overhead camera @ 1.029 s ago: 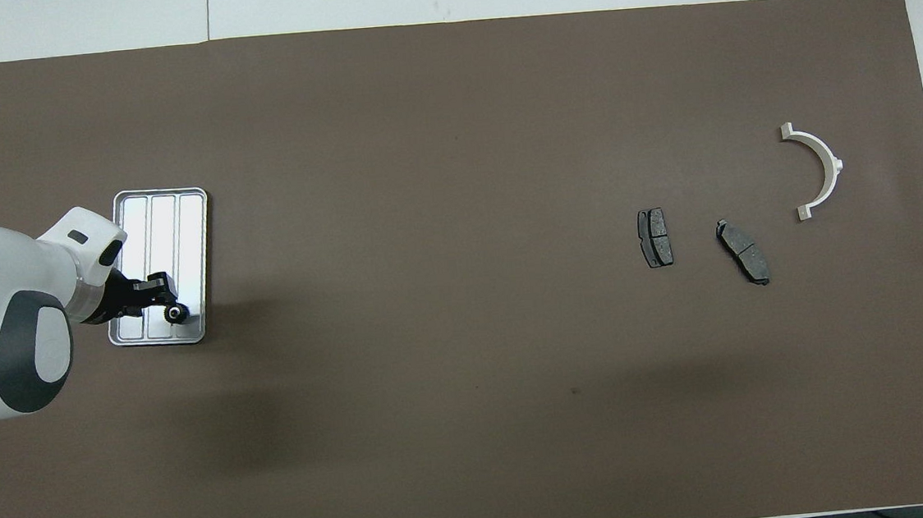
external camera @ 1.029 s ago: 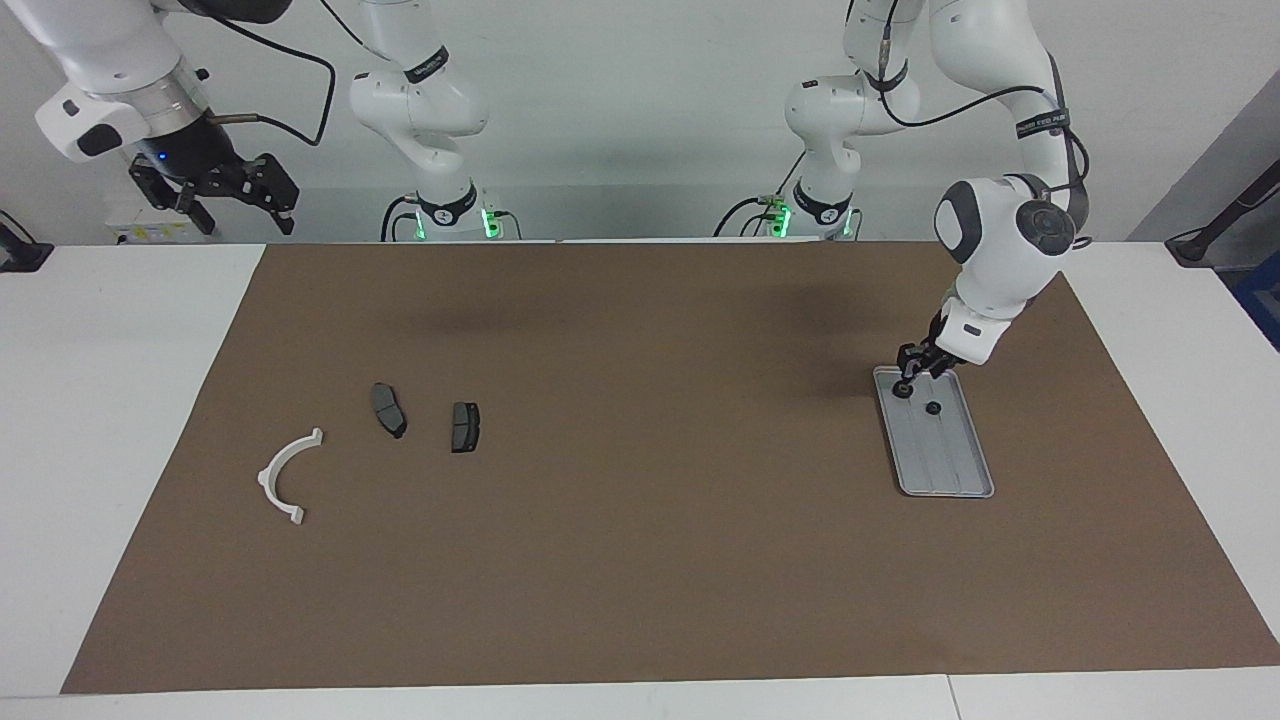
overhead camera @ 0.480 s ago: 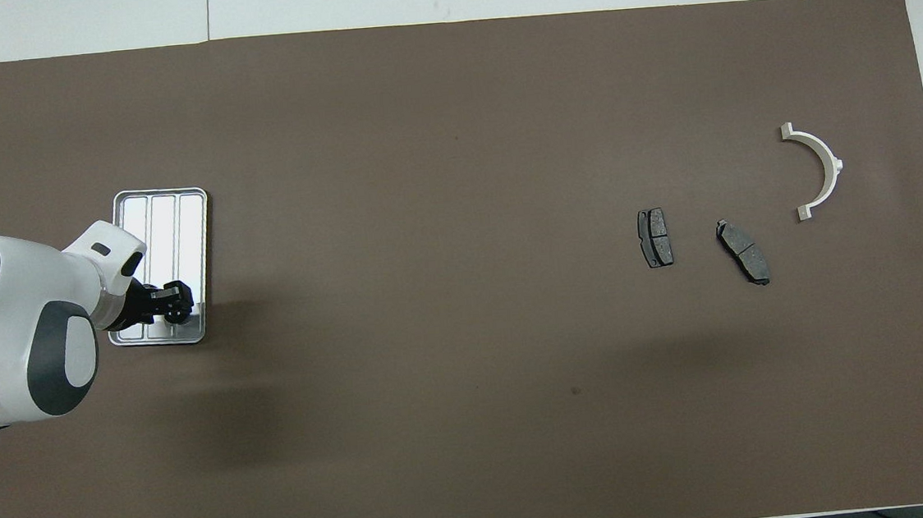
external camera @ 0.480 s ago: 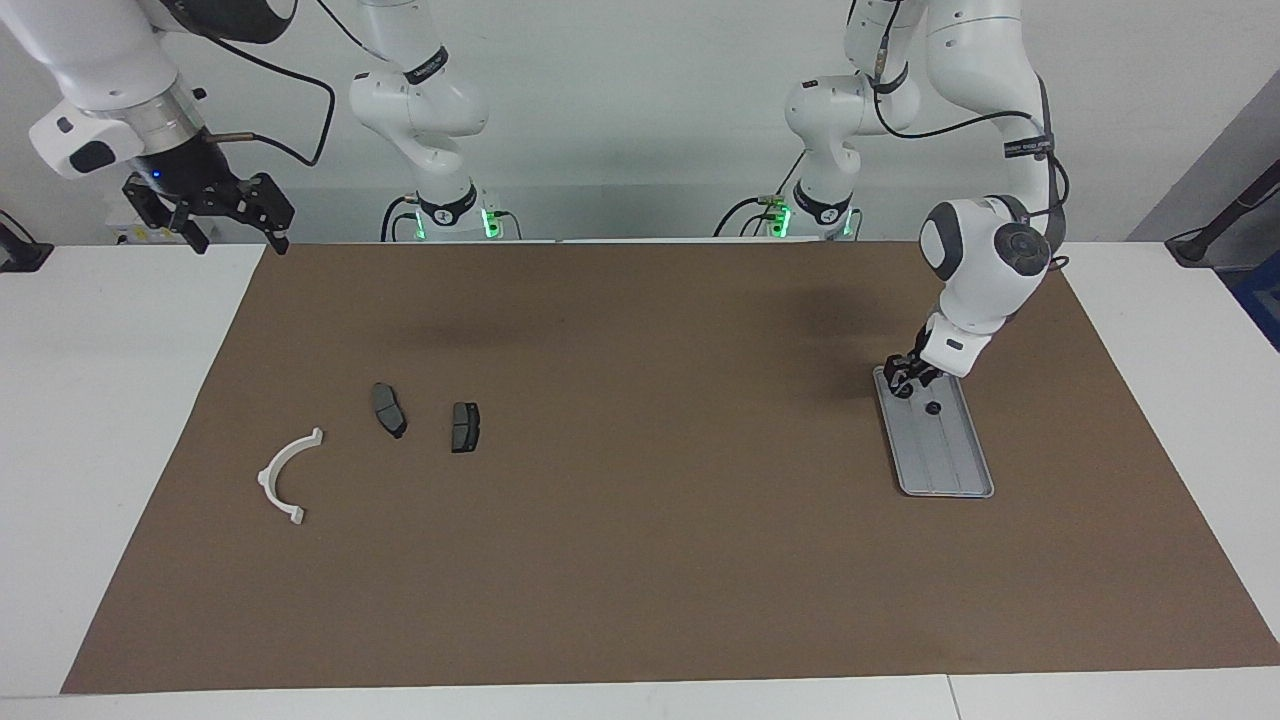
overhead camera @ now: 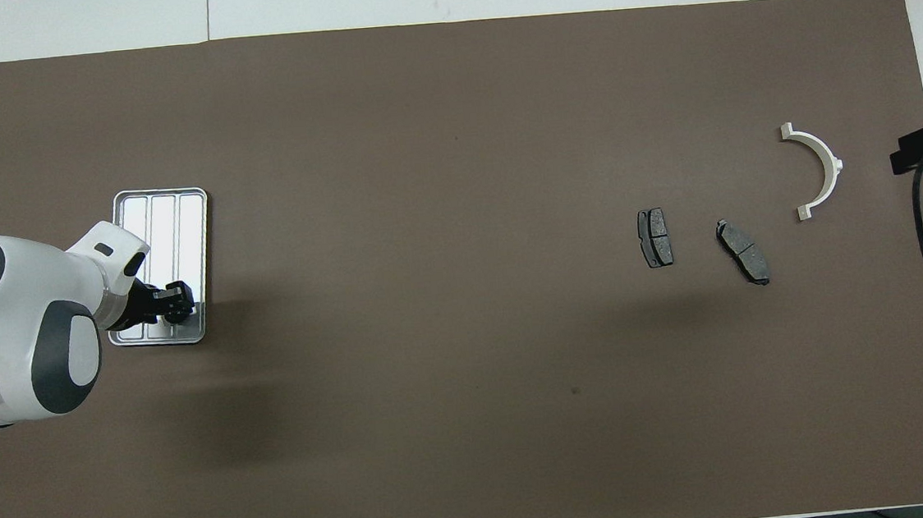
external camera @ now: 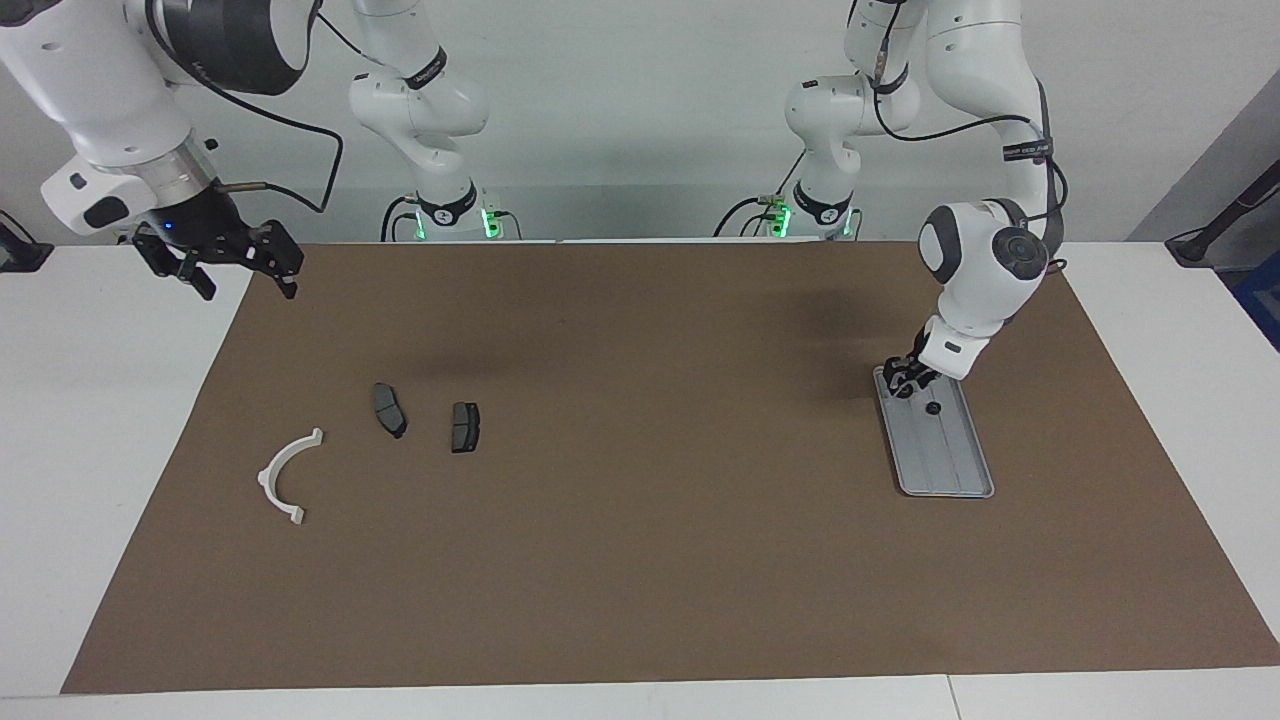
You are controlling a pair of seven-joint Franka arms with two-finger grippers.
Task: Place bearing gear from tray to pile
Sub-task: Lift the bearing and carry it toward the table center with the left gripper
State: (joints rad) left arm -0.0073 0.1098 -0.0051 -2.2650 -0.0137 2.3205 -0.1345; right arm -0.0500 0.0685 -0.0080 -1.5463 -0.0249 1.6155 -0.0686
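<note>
Down at the left arm's end of the desk point(external camera: 640, 700), the left claw point(external camera: 905, 383) sits low over the end of the tray point(external camera: 950, 470) nearest the robots; I cannot tell whether it grips anything. One small dark bearing gear point(external camera: 932, 407) lies on the tray just beside the claw. Up in the air, the right claw point(external camera: 235, 265) hangs spread wide over the mat's side edge at the right arm's end. Well apart from the tray, the pile lies toward that end: two brake pads point(external camera: 389, 409) and a white bracket point(external camera: 286, 477).
</note>
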